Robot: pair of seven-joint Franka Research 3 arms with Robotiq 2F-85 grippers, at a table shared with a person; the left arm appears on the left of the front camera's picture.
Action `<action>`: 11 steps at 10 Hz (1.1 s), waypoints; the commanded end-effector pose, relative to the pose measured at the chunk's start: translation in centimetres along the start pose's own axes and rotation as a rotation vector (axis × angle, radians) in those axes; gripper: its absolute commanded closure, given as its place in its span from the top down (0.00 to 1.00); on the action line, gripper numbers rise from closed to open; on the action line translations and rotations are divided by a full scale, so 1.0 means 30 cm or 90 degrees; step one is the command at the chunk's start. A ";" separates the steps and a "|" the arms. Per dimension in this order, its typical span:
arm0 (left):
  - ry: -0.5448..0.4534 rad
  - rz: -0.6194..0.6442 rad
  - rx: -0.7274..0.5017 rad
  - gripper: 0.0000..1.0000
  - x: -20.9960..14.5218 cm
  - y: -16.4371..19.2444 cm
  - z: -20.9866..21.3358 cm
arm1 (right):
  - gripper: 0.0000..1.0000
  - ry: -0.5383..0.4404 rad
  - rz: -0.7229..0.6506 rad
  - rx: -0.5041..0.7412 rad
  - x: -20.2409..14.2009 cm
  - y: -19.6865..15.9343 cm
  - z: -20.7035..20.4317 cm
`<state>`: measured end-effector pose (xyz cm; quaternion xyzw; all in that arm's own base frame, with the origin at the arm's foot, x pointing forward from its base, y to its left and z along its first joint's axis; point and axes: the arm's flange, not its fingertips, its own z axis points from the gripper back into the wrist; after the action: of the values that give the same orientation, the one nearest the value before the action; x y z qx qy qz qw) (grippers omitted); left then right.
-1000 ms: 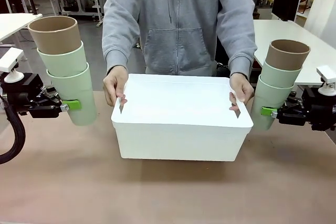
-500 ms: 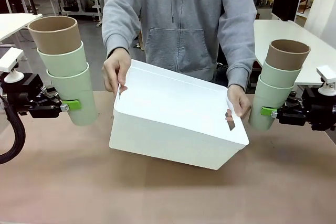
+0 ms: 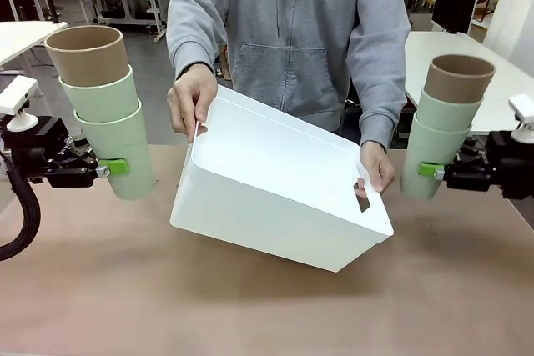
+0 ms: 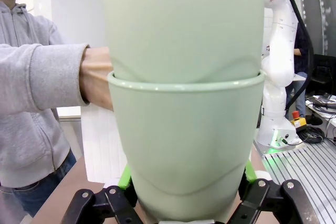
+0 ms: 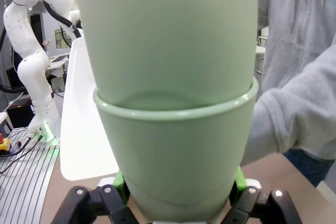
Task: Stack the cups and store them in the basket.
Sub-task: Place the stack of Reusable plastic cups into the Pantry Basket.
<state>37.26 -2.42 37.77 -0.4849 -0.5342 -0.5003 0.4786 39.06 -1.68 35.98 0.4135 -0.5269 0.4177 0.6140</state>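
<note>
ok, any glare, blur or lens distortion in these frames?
Front view: even light, sharp; the white basket is nearly washed out, with a soft shadow beneath it. Left wrist view: the left cup stack bulges from wide-angle closeness. Right wrist view: the right cup stack bulges likewise.

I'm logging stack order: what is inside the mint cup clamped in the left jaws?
A second mint cup nests inside the bottom cup, and a tan-brown cup sits in that one. Their lower parts are covered by the outer walls.
</note>
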 end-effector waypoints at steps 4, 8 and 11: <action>-0.002 -0.011 -0.002 0.86 0.011 -0.001 -0.005 | 0.86 0.180 0.000 -0.049 0.345 0.240 -0.171; -0.002 -0.011 -0.002 0.86 0.011 -0.001 -0.005 | 0.86 0.370 0.029 -0.088 0.388 0.328 -0.472; -0.002 -0.011 -0.002 0.86 0.011 -0.001 -0.005 | 0.86 0.504 0.046 -0.122 0.318 0.331 -0.699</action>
<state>37.26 -2.51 37.70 -0.4848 -0.5331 -0.5009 0.4794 34.85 20.34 43.64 0.1637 -0.3278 0.5252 0.7680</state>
